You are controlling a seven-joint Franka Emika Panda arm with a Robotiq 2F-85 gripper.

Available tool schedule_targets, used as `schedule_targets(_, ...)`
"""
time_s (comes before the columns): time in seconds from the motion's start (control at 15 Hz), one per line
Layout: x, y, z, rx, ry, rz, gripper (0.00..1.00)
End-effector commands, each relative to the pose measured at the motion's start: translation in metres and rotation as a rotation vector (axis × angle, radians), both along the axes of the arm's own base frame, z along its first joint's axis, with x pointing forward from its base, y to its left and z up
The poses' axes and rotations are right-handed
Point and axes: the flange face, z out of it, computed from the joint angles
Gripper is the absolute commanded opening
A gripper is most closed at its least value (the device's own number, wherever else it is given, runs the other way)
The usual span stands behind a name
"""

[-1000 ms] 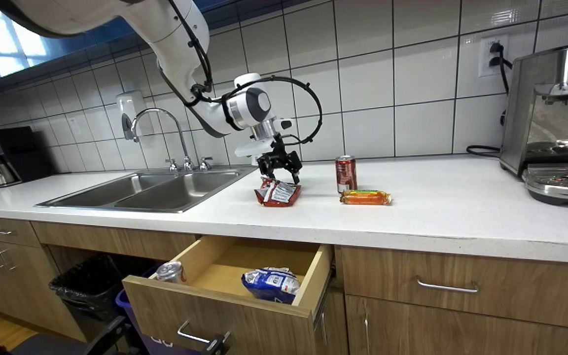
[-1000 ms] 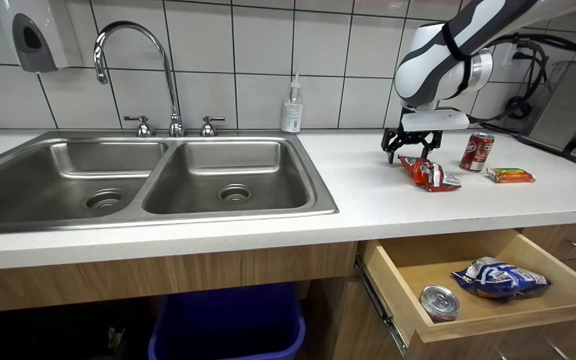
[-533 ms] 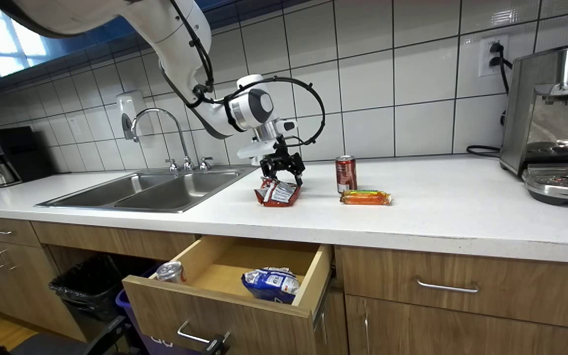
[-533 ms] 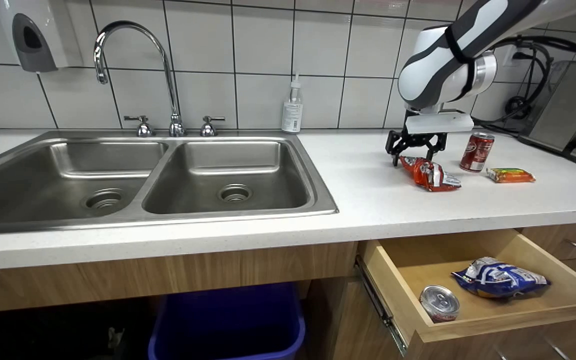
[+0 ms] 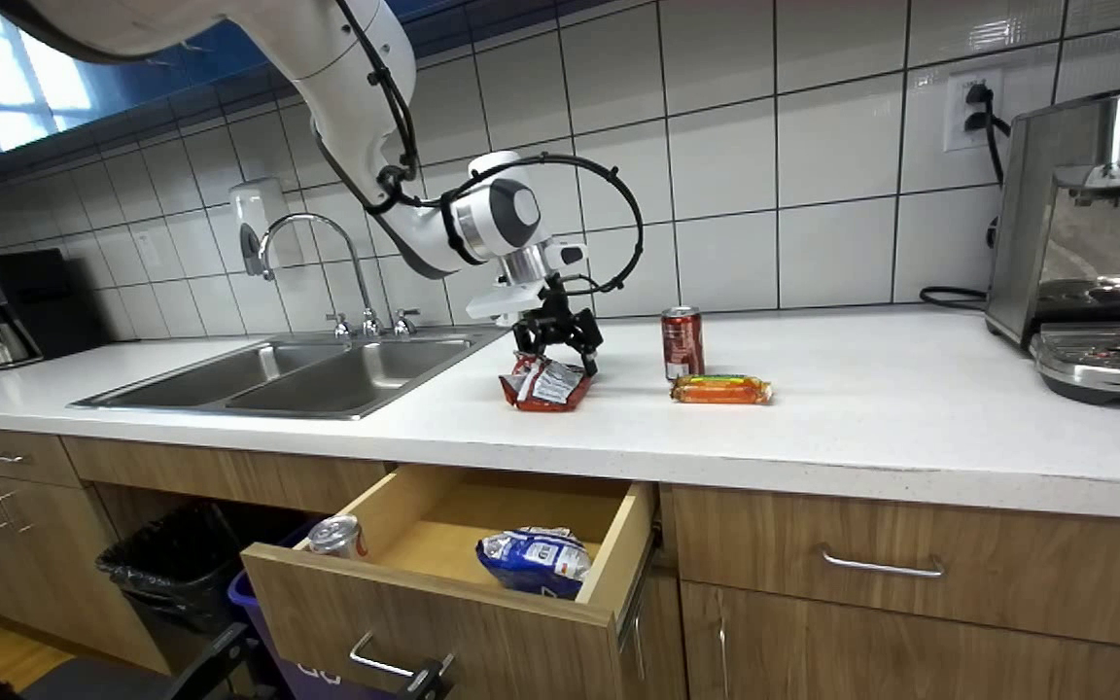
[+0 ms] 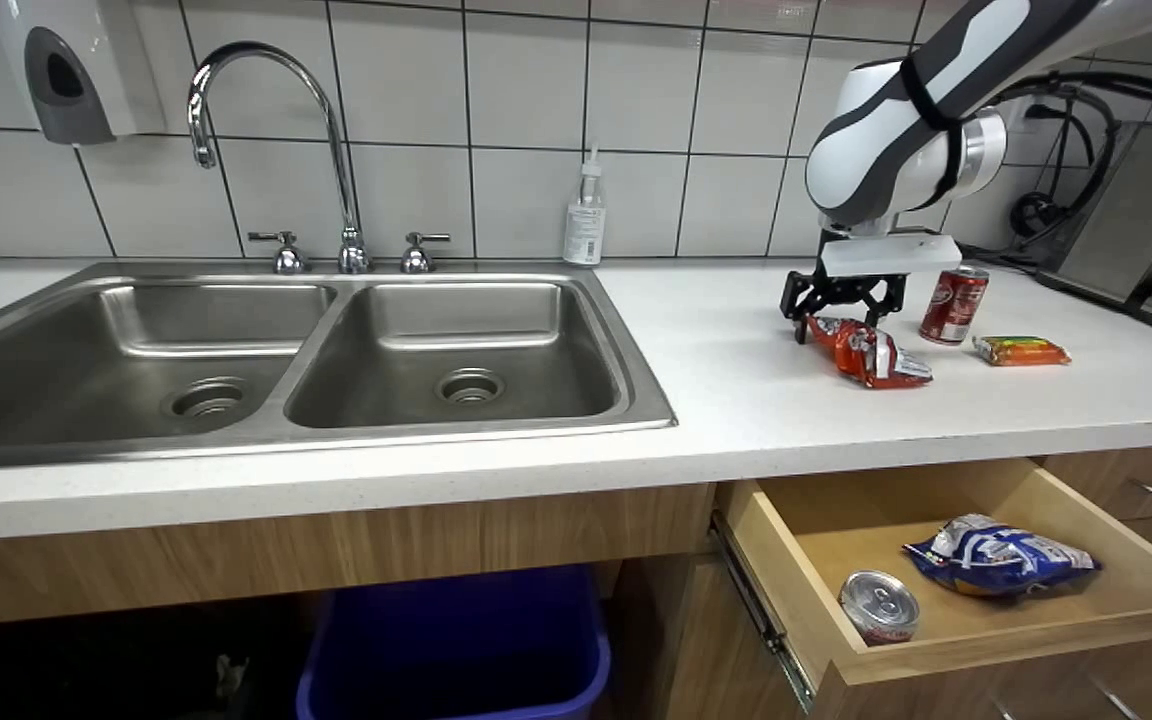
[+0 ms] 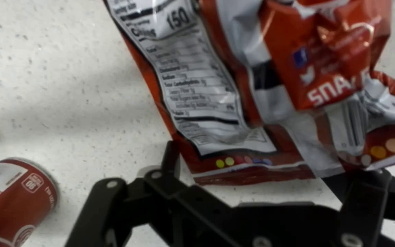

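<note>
A red snack bag with a white nutrition label lies on the white counter, seen in both exterior views (image 5: 548, 385) (image 6: 871, 357) and large in the wrist view (image 7: 262, 85). My gripper (image 5: 560, 360) points down at the bag's back end, and it also shows in an exterior view (image 6: 837, 326). In the wrist view my gripper (image 7: 255, 164) has its fingers wide apart, one on each side of the bag's lower edge. The right fingertip is partly hidden by the bag. A red soda can (image 5: 682, 342) stands beside the bag, also in the wrist view (image 7: 15, 202).
An orange packet (image 5: 720, 390) lies by the can. Below the counter, an open drawer (image 5: 463, 622) holds a silver can (image 6: 879, 605) and a blue bag (image 6: 1001, 555). A double sink (image 6: 641, 410) with a faucet, a pump bottle (image 6: 584, 222) and an espresso machine (image 5: 1085, 243) flank the arm.
My gripper has moved slightly right and lower in both exterior views. The red bag held still at first, then shifted slightly toward the counter's front edge. The fingers stay apart.
</note>
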Motion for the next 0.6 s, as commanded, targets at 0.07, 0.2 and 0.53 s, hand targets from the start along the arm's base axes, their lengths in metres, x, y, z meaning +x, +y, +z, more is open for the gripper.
schedule_targets(0.07,-0.027,-0.001,0.011,0.013,0.019,-0.021,1.00)
schedule_targets(0.2,-0.036,0.000,0.011,0.016,0.028,-0.022,1.00)
schedule_targets(0.53,-0.066,0.003,0.012,0.025,0.047,-0.024,1.00)
